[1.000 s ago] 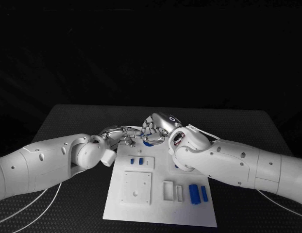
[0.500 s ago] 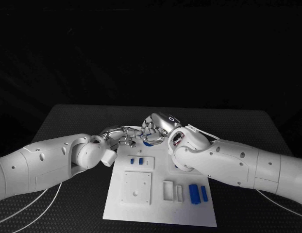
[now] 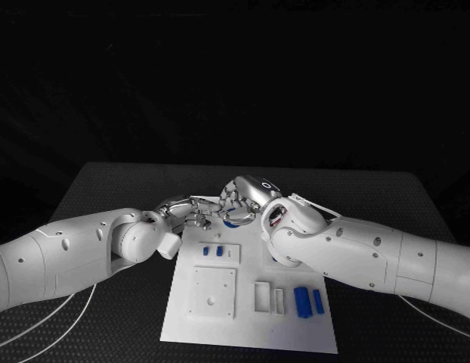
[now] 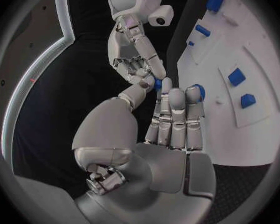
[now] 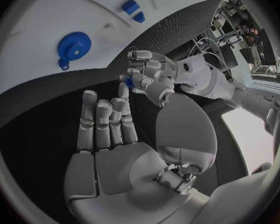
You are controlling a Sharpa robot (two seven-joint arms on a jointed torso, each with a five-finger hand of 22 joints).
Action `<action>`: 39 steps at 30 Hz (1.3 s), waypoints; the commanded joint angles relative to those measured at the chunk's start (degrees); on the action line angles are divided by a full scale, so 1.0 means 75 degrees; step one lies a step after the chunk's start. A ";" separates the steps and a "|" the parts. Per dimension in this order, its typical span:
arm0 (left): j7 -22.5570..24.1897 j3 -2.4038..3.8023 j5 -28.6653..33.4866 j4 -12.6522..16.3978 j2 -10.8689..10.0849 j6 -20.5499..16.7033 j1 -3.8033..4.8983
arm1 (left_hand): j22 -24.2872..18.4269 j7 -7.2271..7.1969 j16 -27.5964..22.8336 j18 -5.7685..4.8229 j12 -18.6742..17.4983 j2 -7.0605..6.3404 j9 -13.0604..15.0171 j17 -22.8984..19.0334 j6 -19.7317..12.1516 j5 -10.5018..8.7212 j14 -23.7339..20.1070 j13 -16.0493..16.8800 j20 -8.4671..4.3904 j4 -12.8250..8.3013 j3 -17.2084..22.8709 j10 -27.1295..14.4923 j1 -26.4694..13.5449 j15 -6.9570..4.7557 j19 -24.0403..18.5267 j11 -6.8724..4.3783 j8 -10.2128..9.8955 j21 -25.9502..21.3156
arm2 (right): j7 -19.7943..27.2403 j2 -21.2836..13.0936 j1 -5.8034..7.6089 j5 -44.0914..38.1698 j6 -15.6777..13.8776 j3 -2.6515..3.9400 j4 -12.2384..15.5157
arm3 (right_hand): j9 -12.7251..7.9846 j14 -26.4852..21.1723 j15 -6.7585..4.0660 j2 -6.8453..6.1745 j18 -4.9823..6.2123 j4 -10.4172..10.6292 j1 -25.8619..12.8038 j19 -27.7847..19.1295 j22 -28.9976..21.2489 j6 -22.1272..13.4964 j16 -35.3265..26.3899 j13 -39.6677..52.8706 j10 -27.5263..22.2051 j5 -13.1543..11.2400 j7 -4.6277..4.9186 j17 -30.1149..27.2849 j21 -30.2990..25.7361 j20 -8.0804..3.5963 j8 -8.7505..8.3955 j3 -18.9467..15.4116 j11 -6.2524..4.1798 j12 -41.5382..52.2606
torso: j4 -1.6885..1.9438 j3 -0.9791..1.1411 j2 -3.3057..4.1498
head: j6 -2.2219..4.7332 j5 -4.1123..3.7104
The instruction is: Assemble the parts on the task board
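Note:
My two hands meet over the far end of the white task board [image 3: 252, 327]. My left hand [image 3: 192, 210] pinches a small blue part [image 4: 157, 82] between thumb and a fingertip. My right hand [image 3: 246, 198] faces it, fingers bent toward the same part [image 5: 128, 80] and touching it; whether it also grips is unclear. Just below the hands a blue gear [image 5: 73, 46] lies flat on the board [image 5: 34, 30], partly hidden in the head view [image 3: 232, 221].
Nearer me on the board lie two small blue pieces [image 3: 213, 250], a white square block with a hole [image 3: 213, 291], a white slotted holder [image 3: 264, 296] and two long blue pieces [image 3: 309, 302]. Black table [image 3: 115, 189] surrounds the board. White cables [image 3: 39, 321] trail under both arms.

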 commanded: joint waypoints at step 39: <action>0.0896 0.0059 -0.3277 -0.0020 -0.0211 -0.0951 0.0138 | 0.0141 -0.0092 -0.0010 0.0106 0.0020 0.0047 0.0150 0.0078 0.0258 -0.0013 0.0190 0.0169 -0.0357 -0.0037 0.0301 0.0288 0.0271 -0.0120 0.0182 -0.0103 0.0123 0.0094 | 0.0924 -0.1389 0.0078 0.0881 -0.0348 0.0079 0.0405 | -0.0450 -0.0875 0.0563 -0.0185 0.0043 -0.0592 0.0233 -0.1036 -0.0135 -0.1263 -0.0745 -0.0767 -0.0912 0.2200 0.0541 -0.0575 -0.0744 0.0584 -0.0602 -0.0377 0.0552 -0.0644 | -0.0022 0.0006 -0.0012 | 0.0052 0.0094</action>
